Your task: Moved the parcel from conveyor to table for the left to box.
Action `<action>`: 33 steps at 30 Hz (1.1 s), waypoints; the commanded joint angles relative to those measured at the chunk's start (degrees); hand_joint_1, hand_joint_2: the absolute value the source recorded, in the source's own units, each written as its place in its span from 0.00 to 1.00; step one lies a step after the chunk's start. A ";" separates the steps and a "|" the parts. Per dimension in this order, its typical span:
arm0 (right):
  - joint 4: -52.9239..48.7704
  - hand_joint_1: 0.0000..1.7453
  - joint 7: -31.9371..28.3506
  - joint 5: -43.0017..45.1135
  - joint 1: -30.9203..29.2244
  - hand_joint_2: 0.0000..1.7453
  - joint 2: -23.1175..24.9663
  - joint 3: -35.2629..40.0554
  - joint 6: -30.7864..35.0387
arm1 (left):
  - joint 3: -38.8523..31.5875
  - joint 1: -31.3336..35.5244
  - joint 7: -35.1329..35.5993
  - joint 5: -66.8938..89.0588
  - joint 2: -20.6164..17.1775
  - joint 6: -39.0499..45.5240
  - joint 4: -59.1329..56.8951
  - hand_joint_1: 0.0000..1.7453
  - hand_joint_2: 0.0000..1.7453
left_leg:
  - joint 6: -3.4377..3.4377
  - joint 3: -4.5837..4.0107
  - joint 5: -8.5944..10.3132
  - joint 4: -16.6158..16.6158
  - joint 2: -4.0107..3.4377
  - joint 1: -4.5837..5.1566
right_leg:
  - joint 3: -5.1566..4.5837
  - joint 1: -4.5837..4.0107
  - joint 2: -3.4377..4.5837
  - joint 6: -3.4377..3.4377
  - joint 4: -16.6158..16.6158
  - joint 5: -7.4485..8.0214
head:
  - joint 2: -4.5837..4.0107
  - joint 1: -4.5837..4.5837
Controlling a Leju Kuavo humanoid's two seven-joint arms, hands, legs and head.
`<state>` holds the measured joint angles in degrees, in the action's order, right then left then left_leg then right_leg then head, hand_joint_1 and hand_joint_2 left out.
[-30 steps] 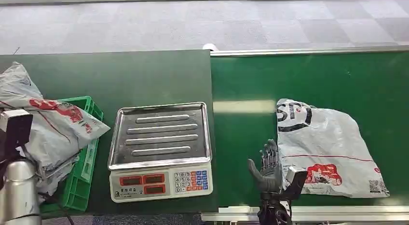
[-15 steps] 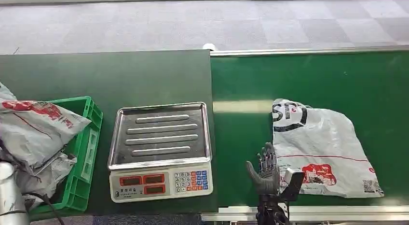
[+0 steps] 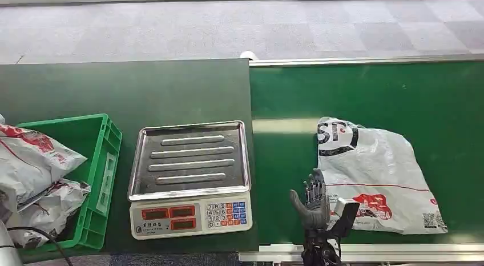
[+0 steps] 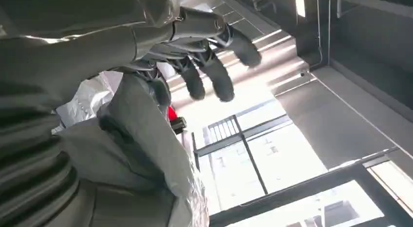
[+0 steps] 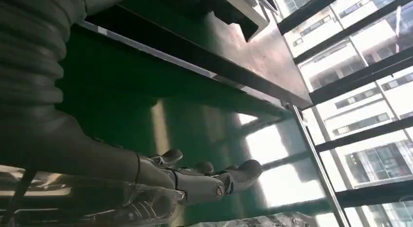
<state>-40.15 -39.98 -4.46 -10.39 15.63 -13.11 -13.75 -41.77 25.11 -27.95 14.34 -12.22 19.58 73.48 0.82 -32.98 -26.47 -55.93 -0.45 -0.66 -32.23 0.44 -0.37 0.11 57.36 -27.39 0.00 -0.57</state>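
while on the conveyor (image 3: 365,89), the parcel (image 3: 376,174) lies just beside the right hand (image 3: 313,200) fingers (image 3: 314,183).

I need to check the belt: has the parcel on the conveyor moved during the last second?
Yes. The parcel has drifted left along the conveyor, toward the scale, which stayed fixed.

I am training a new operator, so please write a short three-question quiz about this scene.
1. True or false: the parcel on the conveyor lies on the scale tray.
2. Which robot hand is beside that parcel: A) left, B) right?
3. Fill in: the crate holding parcels is ____ in colour.

Key: 1 false; 2 B; 3 green.
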 commanded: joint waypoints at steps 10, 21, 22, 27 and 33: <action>2.97 0.00 -0.02 0.32 -1.74 1.00 -0.60 0.87 0.81 | -1.76 2.13 -3.07 -6.09 3.36 -3.15 0.72 0.00 1.00 | -0.03 0.03 0.01 0.01 0.11 -0.03 | 0.08 -0.03 -0.07 0.00 -0.04 -0.01 | 0.00 0.02; 1.82 0.00 -0.02 1.09 -0.75 1.00 -1.10 0.41 1.06 | 8.87 -8.12 4.08 -19.71 5.34 -17.76 15.82 0.00 1.00 | -0.07 0.10 0.00 0.04 0.20 -0.01 | 0.20 0.00 -0.15 0.03 -0.15 -0.01 | 0.00 0.02; 1.82 0.00 -0.02 1.09 -0.75 1.00 -1.10 0.41 1.06 | 8.87 -8.12 4.08 -19.71 5.34 -17.76 15.82 0.00 1.00 | -0.03 0.05 -0.01 0.02 0.08 0.00 | 0.08 0.02 -0.02 0.00 -0.10 0.01 | 0.00 0.02; 1.95 0.00 -0.02 1.00 -0.86 1.00 -1.07 0.22 0.88 | 8.18 -6.90 4.75 -22.81 3.80 -21.11 11.69 0.00 1.00 | -0.02 0.05 0.01 0.04 0.10 0.00 | 0.09 0.00 -0.05 -0.01 -0.08 0.00 | 0.00 0.02; 2.33 0.00 -0.02 0.82 -0.92 1.00 -1.04 0.11 1.00 | 7.35 -5.46 5.47 -24.71 3.58 -23.12 8.85 0.00 1.00 | -0.04 0.11 -0.02 0.05 0.07 0.00 | 0.14 0.01 -0.02 0.02 -0.09 -0.02 | 0.00 0.02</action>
<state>-39.85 -39.98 -3.56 -10.33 15.61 -13.16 -12.70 -34.23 17.63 -23.45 -8.07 -8.44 -1.38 87.95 0.83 -32.97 -26.48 -55.93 -0.45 -0.67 -32.22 0.44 -0.36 0.11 57.34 -27.39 0.00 -0.55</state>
